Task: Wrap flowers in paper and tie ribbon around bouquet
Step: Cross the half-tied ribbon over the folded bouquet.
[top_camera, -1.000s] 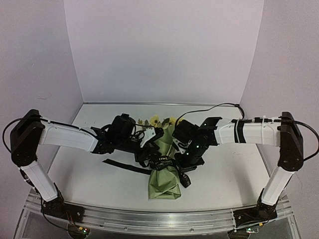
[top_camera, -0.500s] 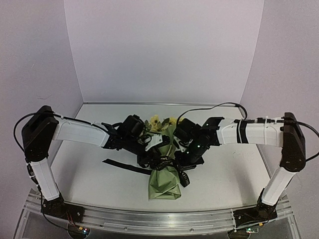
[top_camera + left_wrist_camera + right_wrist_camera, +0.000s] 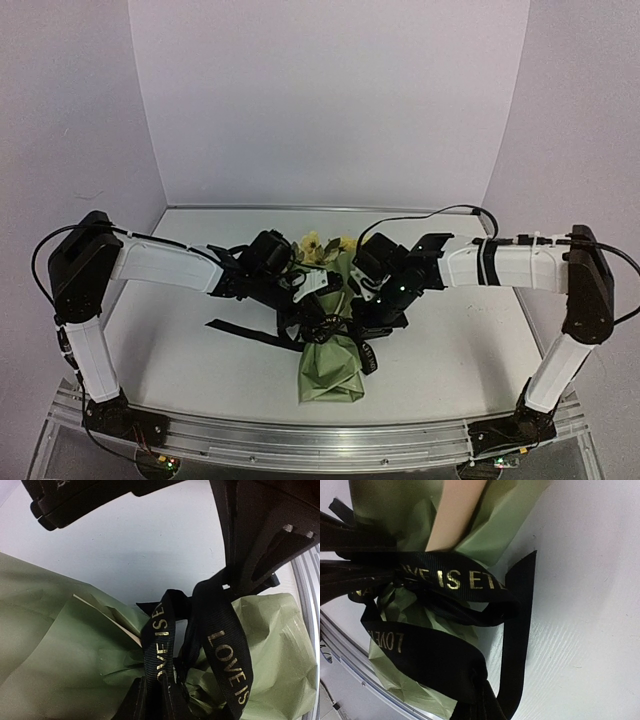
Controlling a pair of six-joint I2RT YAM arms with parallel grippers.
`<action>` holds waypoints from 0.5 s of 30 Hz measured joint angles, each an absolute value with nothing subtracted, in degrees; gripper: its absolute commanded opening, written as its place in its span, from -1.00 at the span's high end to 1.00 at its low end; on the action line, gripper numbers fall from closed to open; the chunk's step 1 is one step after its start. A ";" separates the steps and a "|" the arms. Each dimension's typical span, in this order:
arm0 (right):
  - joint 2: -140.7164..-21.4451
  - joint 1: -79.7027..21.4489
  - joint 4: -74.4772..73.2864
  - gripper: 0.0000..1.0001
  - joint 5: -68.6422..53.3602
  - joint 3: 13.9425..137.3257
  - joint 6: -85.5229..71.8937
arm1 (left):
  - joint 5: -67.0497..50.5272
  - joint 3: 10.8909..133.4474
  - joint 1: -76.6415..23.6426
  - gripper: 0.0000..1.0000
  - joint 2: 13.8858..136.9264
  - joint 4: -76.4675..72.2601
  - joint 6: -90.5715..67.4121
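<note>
The bouquet (image 3: 331,362) lies mid-table, its olive-green paper (image 3: 60,655) (image 3: 395,505) cone pointing toward the near edge. Pale yellow flowers (image 3: 318,244) show at its far, wide end. A black ribbon (image 3: 338,322) (image 3: 227,655) (image 3: 450,577) with pale lettering is looped around the cone's waist. My left gripper (image 3: 318,303) (image 3: 155,690) is over the cone's left side, shut on one ribbon strand. From the right, my right gripper (image 3: 362,318) (image 3: 482,692) is shut on a bunched ribbon loop, with a free strand hanging beside it.
A loose ribbon tail (image 3: 245,333) lies flat on the table left of the bouquet. A metal rail (image 3: 300,442) runs along the near edge. The right arm's black cable (image 3: 430,214) arcs above the table behind the grippers. Walls enclose the back and sides.
My left arm has reached further right over the bouquet and its jaws have closed on a ribbon strand. The right gripper has stayed shut on the ribbon, shifting only slightly.
</note>
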State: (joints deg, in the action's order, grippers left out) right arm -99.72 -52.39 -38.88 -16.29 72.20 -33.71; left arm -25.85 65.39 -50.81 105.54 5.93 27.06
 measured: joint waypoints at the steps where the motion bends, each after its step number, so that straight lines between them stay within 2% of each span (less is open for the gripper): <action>1: -99.72 -52.05 -38.15 1.00 -17.30 72.13 -33.71 | -25.89 65.38 -50.81 0.91 105.54 5.76 27.00; 5: -99.73 -50.57 -35.23 1.00 -21.45 72.01 -33.71 | -26.23 65.00 -50.83 0.99 105.54 4.22 26.82; 11: -100.70 -49.06 -32.61 1.00 -26.30 72.01 -34.38 | -26.93 64.01 -50.81 0.98 105.50 2.37 26.16; 15: -101.67 -48.66 -32.12 1.00 -28.17 72.00 -35.12 | -27.20 63.95 -50.81 0.49 105.49 2.14 25.55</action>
